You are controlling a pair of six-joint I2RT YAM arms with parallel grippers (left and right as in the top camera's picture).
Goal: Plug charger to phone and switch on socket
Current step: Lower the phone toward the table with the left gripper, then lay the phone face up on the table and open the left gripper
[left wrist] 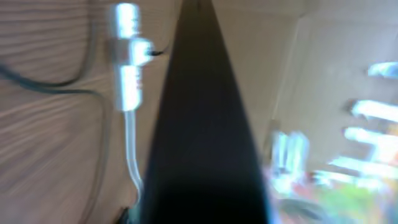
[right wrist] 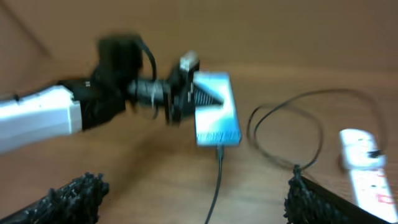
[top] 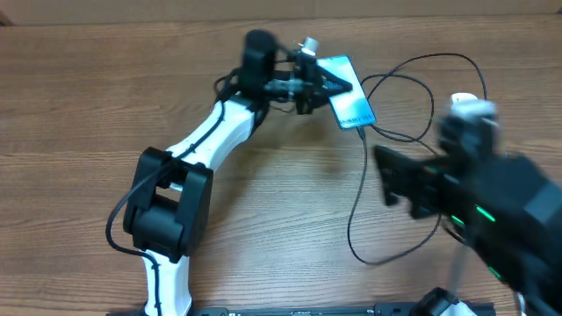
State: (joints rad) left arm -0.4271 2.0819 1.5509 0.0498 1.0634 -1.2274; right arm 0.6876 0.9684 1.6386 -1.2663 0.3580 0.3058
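1. Fingers (right wrist: 71,202) of the right gripper (right wrist: 193,183) stand spread wide at the two bottom corners of my right wrist view. Nothing is held between them; I see only bare table (right wrist: 143,165) and a stretch of the charger (right wrist: 216,174) there
2. Left gripper (top: 327,86), at upper centre of the overhead frame, is clamped tight on the left edge of the phone (top: 353,104). One dark fingertip lies across the glowing face
3. From above, the phone sits at a slant in the upper middle, teal side up, just right of the left gripper's wrist
4. From the phone's lower short end, the charger's thin black cable drops toward the bottom of the frame. It then curls round and loops back up on the phone's right side. Blur stops me telling whether the connector tip is fully seated
5. At the right edge of my right wrist view lies the socket (right wrist: 364,165), well apart from the phone and beyond the cable loop. Overhead it is a white patch at upper right, partly behind the blurred right arm (top: 492,193)
6. My left wrist view is smeared: a dark wedge fills the centre, and the socket sits at upper left with its white cord (left wrist: 132,162) trailing downward
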